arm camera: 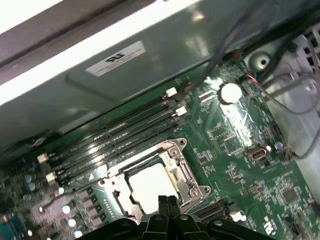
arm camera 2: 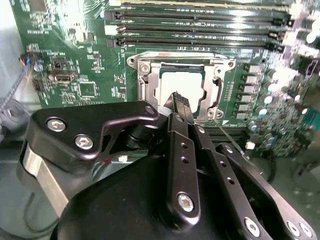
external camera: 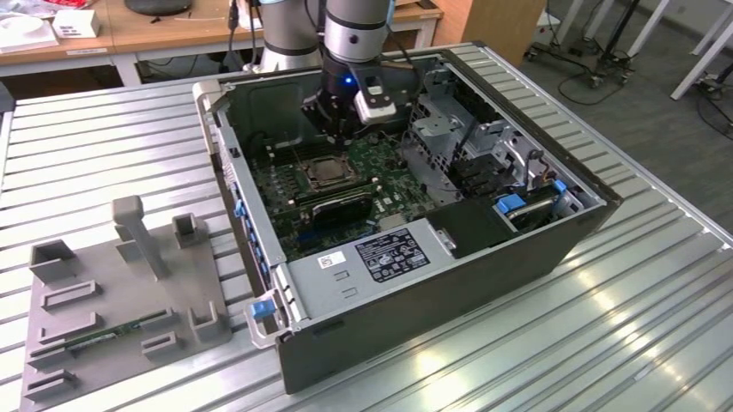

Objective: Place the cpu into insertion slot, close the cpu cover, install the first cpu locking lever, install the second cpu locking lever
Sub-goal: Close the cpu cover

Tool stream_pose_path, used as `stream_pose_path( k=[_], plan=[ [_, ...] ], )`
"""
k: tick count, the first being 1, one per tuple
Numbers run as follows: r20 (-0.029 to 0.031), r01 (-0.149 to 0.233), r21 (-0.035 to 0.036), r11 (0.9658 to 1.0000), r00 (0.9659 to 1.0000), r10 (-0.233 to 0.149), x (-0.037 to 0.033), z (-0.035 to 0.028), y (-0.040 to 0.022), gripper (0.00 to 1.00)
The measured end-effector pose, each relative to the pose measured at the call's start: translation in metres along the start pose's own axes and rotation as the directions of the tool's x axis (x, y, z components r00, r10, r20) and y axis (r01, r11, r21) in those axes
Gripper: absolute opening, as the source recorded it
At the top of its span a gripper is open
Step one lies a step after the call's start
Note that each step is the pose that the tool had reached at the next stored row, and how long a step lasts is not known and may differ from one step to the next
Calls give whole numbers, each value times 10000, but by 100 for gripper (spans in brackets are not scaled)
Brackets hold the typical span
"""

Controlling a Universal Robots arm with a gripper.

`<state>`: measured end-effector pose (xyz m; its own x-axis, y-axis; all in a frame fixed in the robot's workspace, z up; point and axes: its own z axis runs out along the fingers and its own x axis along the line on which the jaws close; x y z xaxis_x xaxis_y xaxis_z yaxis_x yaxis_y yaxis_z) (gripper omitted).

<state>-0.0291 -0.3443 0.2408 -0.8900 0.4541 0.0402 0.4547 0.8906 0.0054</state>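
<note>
In the open computer case, the cpu lies in the insertion slot on the green motherboard, framed by the cpu cover, as the gripper hovers close over the socket's far side, fingers pinched together and holding nothing.

pale silvery cpu, green motherboard, black memory slots
</note>
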Motion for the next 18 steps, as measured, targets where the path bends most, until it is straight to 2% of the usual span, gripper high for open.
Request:
stream_pose_path(
  k=[4, 8, 12, 18],
  plan=[
    [-5, 719, 29, 9974, 9974, -719, 0, 2, 0, 11],
    [-12, 1439, 58, 9896, 9896, -1439, 0, 4, 0, 11],
    [-20, 2088, 82, 9779, 9780, -2088, 0, 8, 0, 11],
    [-12, 2969, 114, 9548, 9549, -2969, -1, 16, 0, 11]
  ],
)
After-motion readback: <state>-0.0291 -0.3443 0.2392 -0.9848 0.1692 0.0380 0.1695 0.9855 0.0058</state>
